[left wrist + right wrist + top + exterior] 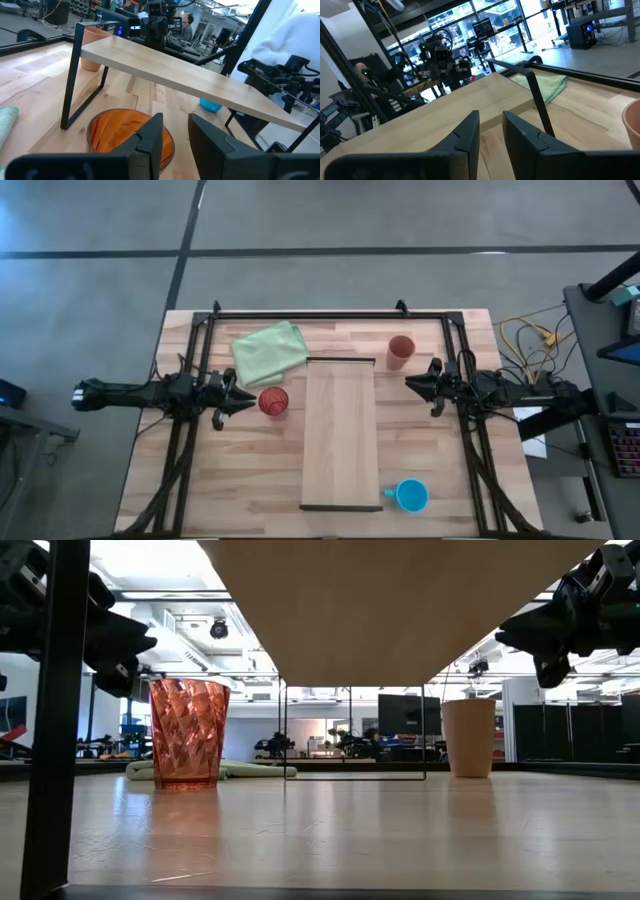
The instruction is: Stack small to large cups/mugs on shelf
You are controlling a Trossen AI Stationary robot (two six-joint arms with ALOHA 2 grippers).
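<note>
The translucent red cup (273,401) stands upright on the table, left of the shelf (338,435), a pale board on dark legs. My left gripper (252,402) hovers open with a narrow gap just left of and above the cup's rim (117,131), touching nothing. The terracotta cup (400,350) stands near the shelf's far right corner. The blue mug (410,496) sits by its near right corner, handle toward the shelf. My right gripper (408,383) hangs open, also narrowly, right of the shelf and just nearer than the terracotta cup (632,122).
A green cloth (268,350) lies folded by the shelf's far left corner. A black frame (300,315) runs along the table's far and side edges. Cables (530,335) trail off the table's right. People show in the room behind (290,35).
</note>
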